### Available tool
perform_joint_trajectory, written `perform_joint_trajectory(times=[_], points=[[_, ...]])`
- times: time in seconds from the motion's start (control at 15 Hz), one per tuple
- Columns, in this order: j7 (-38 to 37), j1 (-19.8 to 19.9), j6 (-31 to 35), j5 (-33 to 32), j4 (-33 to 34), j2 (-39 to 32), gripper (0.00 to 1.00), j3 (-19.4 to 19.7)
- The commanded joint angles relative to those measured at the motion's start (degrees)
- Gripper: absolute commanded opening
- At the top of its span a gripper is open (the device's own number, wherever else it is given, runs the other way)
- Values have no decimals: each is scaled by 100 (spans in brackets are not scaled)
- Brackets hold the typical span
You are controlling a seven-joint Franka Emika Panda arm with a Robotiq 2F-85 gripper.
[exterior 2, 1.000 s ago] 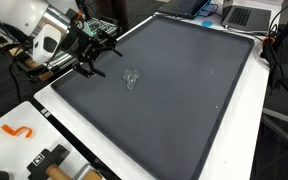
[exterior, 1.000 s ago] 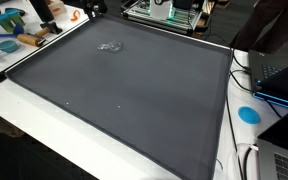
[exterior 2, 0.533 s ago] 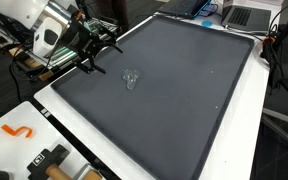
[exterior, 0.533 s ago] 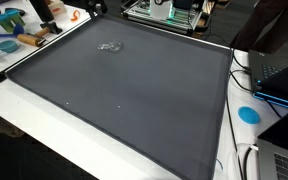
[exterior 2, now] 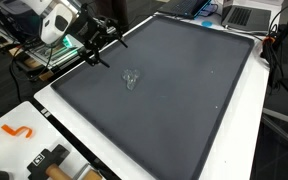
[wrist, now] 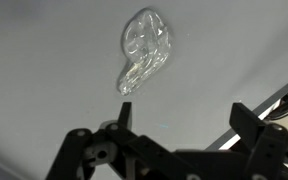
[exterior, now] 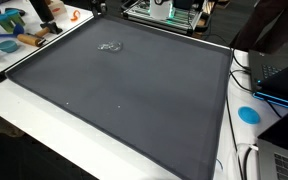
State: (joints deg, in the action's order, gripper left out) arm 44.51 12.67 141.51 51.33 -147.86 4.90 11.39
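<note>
Clear plastic wrap [wrist: 142, 60] lies on grey mat [wrist: 44, 50].

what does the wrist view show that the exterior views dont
Only the wrist view: the folds of the clear crumpled thing close up, with the open gripper fingers lower in the picture, apart from it. Only an exterior view: an orange hook, a blue disc, a laptop. Both: the clear thing lying on the dark mat.
</note>
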Motion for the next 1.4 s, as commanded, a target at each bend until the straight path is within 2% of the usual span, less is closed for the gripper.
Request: perform_joint_trajectory(times=[0.0,0.4,0.53,0.67,0.73,0.8,1.0,1.13,1.33], points=[[-948,-204,411,-687,-279,325,100,-190],[-3489,-461,392,-2995,-134,412,100,-626],[-4396,-130,293,-3896,1,310,100,-1123],[-5333,-187,-33,-4784,184,348,100,-1345],[-5722,-416,-219,-5178,305,332,100,-1248],[-5986,-475,-468,-5449,457,292,100,-1325],[-6240,-720,-1284,-5859,964,151,100,-1416],[-6155,-878,-1838,-6025,1326,-6,100,-1463],[-6139,-1056,-2373,-6326,1783,-302,100,-1493]])
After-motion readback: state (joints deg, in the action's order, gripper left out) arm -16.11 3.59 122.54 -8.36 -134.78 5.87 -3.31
